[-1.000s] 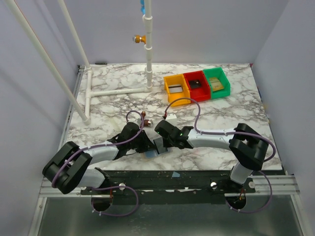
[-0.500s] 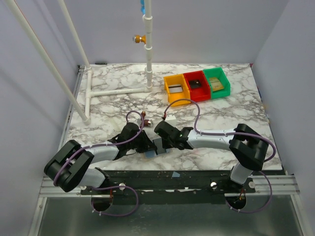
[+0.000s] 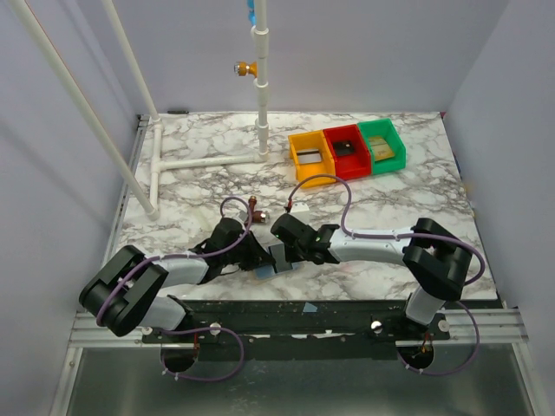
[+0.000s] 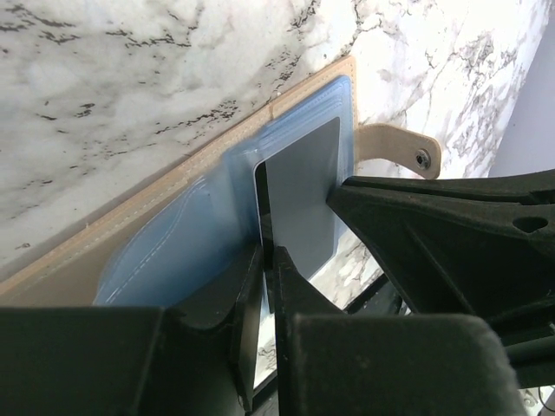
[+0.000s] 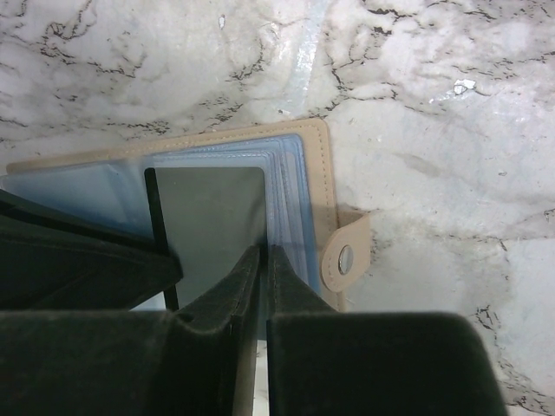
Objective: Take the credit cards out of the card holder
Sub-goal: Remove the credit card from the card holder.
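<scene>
"What's lying on the marble surface [image 3: 390, 217]?"

"Yellow bin [image 3: 310, 154], red bin [image 3: 345, 149] and green bin [image 3: 382, 143] side by side at one o'clock, white pipe frame [image 3: 199, 162] at ten, card holder [image 5: 290, 186] spread open at six."

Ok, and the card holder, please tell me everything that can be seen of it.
The card holder lies open and flat on the marble table near its front edge, between both grippers. Its cover looks like tan leather with a stitched rim and a rounded snap tab with a metal stud. Inside are stacked translucent blue plastic sleeves. A grey card sits in the top sleeve. The left gripper seems to pinch the card's edge; the right gripper pinches the card.
</scene>
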You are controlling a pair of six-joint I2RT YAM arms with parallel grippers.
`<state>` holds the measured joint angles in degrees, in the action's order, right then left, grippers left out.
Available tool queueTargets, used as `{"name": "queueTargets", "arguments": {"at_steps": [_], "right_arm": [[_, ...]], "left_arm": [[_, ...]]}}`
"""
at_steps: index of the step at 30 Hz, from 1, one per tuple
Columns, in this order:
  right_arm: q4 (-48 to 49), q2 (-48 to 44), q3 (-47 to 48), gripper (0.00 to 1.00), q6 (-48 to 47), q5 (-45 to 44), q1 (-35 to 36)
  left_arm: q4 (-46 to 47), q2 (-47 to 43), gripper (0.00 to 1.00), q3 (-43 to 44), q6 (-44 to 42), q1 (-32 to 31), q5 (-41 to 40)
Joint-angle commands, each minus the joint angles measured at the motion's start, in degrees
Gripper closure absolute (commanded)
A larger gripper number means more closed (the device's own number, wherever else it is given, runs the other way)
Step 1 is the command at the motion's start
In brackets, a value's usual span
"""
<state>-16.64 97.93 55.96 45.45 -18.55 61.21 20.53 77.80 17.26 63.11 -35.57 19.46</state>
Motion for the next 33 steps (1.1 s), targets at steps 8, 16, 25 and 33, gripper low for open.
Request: {"name": "queueTargets", "arguments": {"at_steps": [8,16,25,33], "right_arm": [[-3.12,5.29,-0.43,0.95,2.05,2.78,1.3],[-4.32,5.99,-0.59,0.95,2.48,0.72,1.32],[-5.23,6.4,-0.68,0.96,2.74,-0.57,1.31],[-6.82,5.65,-0.24,0.96,2.51,-3.05,1.2]], "left_arm": [[3.61,-2.56,1.0,-1.49,0.0,-0.2,3.3],[1.7,-4.08,1.0,-2.33,-0.86,0.75,3.23],[1.19,-4.68,1.0,-3.46,-1.89,2.06,4.18],[-0.5,-4.59,1.0,-3.25,-2.79,2.47,3.98]]}}
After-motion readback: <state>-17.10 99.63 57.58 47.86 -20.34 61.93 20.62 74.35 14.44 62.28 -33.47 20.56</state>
